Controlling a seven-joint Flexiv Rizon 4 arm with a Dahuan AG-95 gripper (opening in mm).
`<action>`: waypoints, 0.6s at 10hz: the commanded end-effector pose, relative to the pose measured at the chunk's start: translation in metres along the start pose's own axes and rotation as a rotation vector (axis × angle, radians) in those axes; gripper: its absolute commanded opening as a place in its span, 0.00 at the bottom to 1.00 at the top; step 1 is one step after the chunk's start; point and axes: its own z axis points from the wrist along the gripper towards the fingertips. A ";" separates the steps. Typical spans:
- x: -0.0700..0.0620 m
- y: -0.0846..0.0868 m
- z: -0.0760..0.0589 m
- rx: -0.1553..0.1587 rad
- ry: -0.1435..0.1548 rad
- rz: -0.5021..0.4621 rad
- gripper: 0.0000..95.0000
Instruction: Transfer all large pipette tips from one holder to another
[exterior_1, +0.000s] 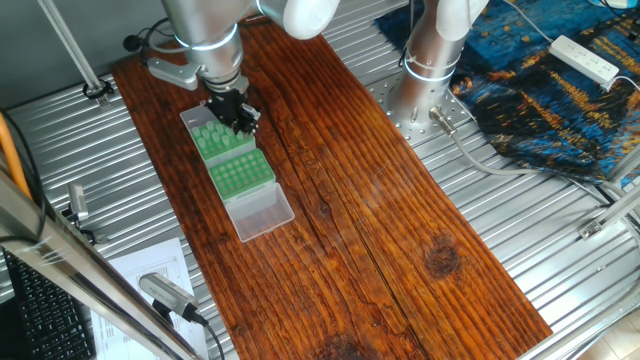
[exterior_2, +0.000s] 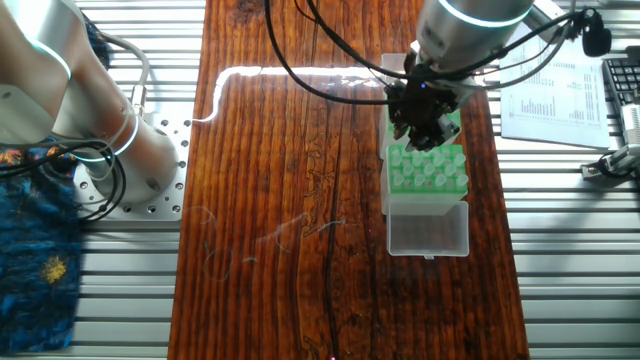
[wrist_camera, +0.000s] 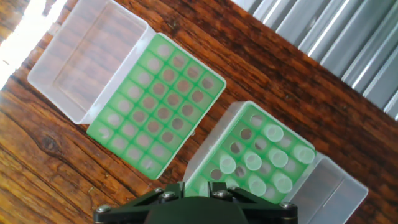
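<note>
Hand view shows the end effector (wrist_camera: 196, 186), opening unclear, above the tips (wrist_camera: 264, 158); next it must descend onto one.

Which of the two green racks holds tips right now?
The green rack directly under the end effector: that rack has whitish large pipette tips in several holes. The other green rack, beside its clear open lid, shows only empty holes.

dark wooden board (exterior_1: 400, 210), ribbed metal tabletop (exterior_1: 540, 220), blue patterned cloth (exterior_1: 540, 90), printed paper (exterior_2: 560, 95)
</note>
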 end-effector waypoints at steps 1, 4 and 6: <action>0.000 -0.001 0.001 0.007 0.000 -0.037 0.20; -0.002 -0.005 0.000 0.018 -0.002 -0.052 0.20; -0.004 -0.007 0.003 0.011 -0.006 -0.071 0.20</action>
